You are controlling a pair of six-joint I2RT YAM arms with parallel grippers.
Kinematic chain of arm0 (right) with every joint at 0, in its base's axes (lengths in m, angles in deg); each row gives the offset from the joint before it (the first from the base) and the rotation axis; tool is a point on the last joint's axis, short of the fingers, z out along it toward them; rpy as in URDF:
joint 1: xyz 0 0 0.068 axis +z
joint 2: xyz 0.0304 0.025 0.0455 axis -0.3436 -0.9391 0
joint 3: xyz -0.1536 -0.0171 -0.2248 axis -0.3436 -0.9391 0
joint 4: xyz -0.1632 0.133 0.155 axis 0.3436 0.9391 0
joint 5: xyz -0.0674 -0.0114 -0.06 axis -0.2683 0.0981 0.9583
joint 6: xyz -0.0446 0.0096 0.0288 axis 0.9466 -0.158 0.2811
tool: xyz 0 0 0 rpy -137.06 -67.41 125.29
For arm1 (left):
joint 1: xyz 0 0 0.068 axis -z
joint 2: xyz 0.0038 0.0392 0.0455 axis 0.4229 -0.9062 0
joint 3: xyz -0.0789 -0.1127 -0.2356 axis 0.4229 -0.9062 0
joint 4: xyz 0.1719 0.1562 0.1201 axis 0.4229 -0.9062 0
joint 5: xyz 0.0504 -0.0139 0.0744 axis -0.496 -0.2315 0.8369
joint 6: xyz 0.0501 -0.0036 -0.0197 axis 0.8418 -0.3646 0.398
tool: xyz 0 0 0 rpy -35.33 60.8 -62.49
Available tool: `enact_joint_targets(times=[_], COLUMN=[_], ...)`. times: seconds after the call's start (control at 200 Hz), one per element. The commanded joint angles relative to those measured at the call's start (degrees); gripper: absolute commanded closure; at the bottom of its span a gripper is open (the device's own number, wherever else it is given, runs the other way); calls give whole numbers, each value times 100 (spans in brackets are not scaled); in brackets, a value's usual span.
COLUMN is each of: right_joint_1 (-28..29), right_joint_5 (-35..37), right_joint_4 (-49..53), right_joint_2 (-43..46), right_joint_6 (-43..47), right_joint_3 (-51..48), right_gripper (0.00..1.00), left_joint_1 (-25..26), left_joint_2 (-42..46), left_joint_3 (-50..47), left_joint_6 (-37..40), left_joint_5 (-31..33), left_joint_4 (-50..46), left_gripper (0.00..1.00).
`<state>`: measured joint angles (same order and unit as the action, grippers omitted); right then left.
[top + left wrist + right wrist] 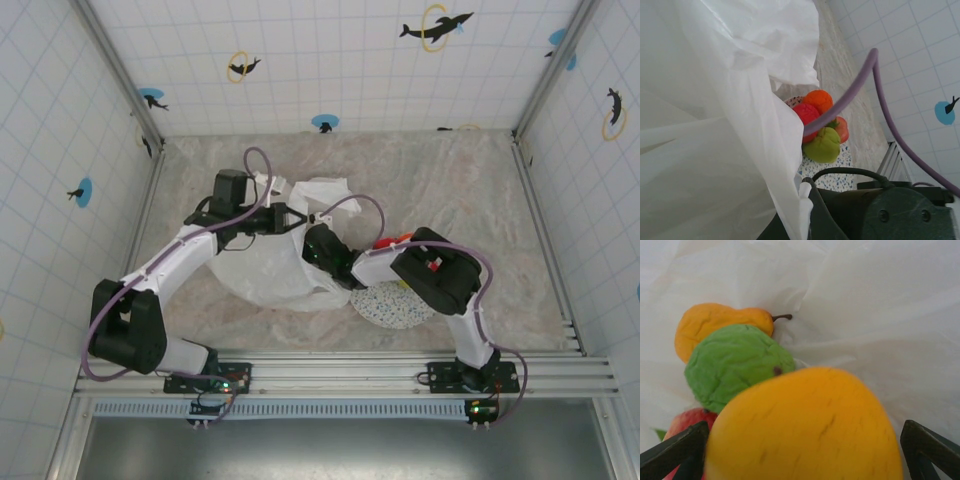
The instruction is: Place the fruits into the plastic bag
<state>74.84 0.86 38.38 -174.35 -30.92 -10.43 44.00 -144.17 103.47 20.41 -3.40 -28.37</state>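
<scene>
The plastic bag (pixel 262 268) lies crumpled at the table's middle, and my left gripper (pixel 292 218) is shut on its upper edge, holding it up. In the left wrist view the bag's film (pixel 715 125) hangs beside my left gripper (pixel 806 210). My right gripper (pixel 322 248) reaches into the bag's mouth. Its fingers (pixel 677 452) stand wide apart with a yellow-orange fruit (pixel 805 430) between them and a thin gap on the right. Behind it lie a green fruit (pixel 735 365), a yellow pear (pixel 715 325) and a red fruit (pixel 687 420) on the bag's film (pixel 865 300).
A speckled white plate (pixel 395 305) sits right of the bag, partly under my right arm. On the plate (pixel 840 170) rest an orange fruit (pixel 818 100), a red one (pixel 806 114), a green one (pixel 823 145) and a red apple (pixel 841 129). A purple cable (pixel 860 85) crosses in front.
</scene>
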Motion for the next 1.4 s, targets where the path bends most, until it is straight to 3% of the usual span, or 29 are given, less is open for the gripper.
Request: enact_joint_targets(times=[0.0, 0.39, 0.726, 0.921, 1.076, 1.141, 1.311, 1.391], right_joint_1=[-23, -206, -374, -226, -190, -178, -51, -27], right_joint_5=[-174, -494, -1149, -700, 521, 672, -1020, -1199], right_joint_4=[397, 1560, 2329, 2887, 3739, 3898, 3558, 3608], right_joint_2=[636, 1915, 2467, 2688, 2762, 2772, 2816, 2833], right_joint_6=[530, 1660, 2796, 3001, 2721, 2693, 3496, 3646], right_joint_3=[-237, -1014, -1177, -653, -319, -285, -256, -225], right_gripper=[0, 1, 15, 18, 23, 23, 20, 19], left_joint_1=[-77, -149, -184, -296, -359, -360, -360, -360], left_joint_2=[101, 126, 34, 22, 3, 4, -88, -143], left_joint_3=[14, -42, 13, 50, 50, 22, -10, -11], left_joint_6=[72, 159, 250, 239, 175, 149, 62, 16], left_joint_5=[84, 103, 298, 257, 159, 167, 154, 139], left_joint_4=[-82, -184, -365, -395, -369, -332, -282, -287], left_gripper=[100, 100, 100, 100, 100, 100, 100, 100])
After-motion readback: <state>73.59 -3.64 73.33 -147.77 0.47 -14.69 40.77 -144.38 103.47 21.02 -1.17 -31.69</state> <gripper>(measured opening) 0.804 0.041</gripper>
